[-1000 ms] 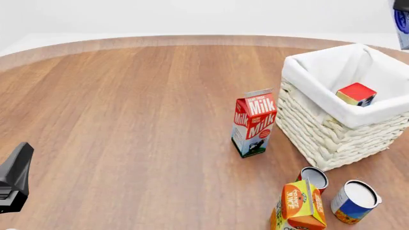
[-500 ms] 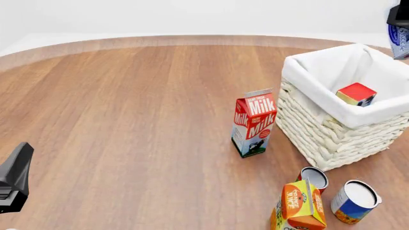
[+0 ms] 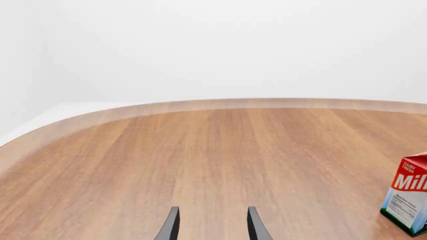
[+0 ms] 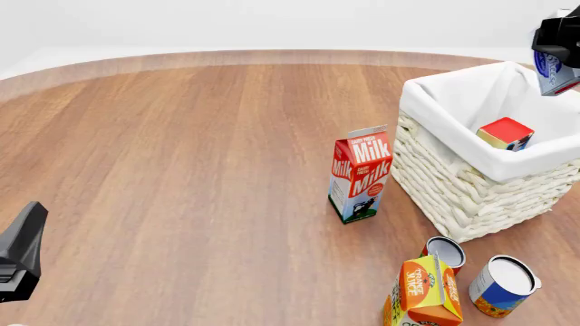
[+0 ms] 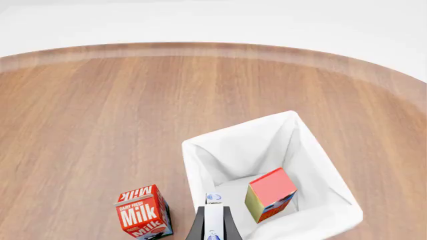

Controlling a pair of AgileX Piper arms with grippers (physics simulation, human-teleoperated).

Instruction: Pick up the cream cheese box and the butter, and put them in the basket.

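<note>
At the far right top of the front view, the right arm's dark pincer is clamped on the small flat white cream cheese box with a pale blue side, holding it in the air over the back right corner of the large square cream-white woven basket with a white cloth lining. In the right wrist view the same box sits between the two closed-in fingers above the basket's open mouth. The red and orange butter carton already lies tilted inside the basket, against the near right part of the lining.

A red and white milk carton stands upright on the round wooden desk just left of the basket. At the lower right of the front view stand an orange juice carton and two open tins.

The left arm's pincer is spread apart and empty, low at the lower left of the front view.
</note>
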